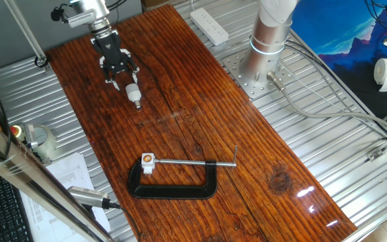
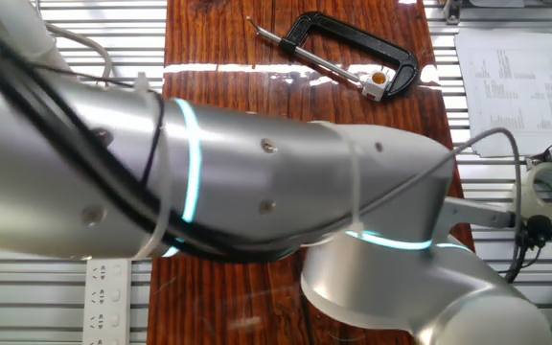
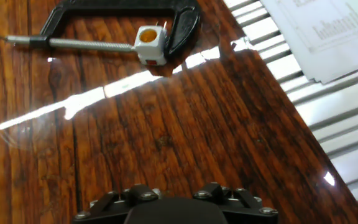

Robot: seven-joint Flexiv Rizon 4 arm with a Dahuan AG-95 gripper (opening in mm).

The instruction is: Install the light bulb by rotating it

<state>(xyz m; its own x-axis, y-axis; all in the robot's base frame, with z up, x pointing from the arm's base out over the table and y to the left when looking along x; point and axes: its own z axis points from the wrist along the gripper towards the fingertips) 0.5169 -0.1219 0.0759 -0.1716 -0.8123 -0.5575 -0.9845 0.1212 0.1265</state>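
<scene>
While clamp-held, one socket block (image 1: 148, 160), one light bulb (image 1: 134, 92).

Robot lab: arm base (image 1: 269, 40) bolted to metal bench (image 1: 328, 134).

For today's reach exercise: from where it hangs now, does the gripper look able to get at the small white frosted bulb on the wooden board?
Probably yes. The gripper hangs just beside the small white frosted bulb, which lies alone on bare wooden board; nothing stands between them.
</scene>
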